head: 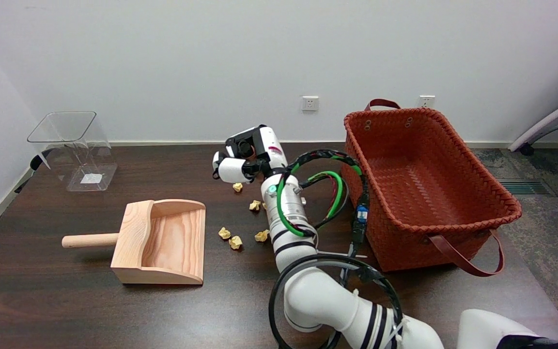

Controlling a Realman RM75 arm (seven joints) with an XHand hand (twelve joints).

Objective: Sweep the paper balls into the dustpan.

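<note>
Your right hand (245, 157) hovers over the dark wood tabletop (41, 300), fingers curled in on nothing you can see. The paper balls (234, 241) lie scattered just below it, near the open mouth of the wooden dustpan (162, 242). A woven orange basket (424, 184) stands to the right, a clear container (73, 148) far left, white wall (211, 58) behind.

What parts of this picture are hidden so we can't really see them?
Head view:
- Robot hand: its underside faces away, so whether it holds anything is unclear.
- Paper balls: one sits partly behind the right arm; more may hide there.
- Red basket: its near wall hides part of the floor inside.
</note>
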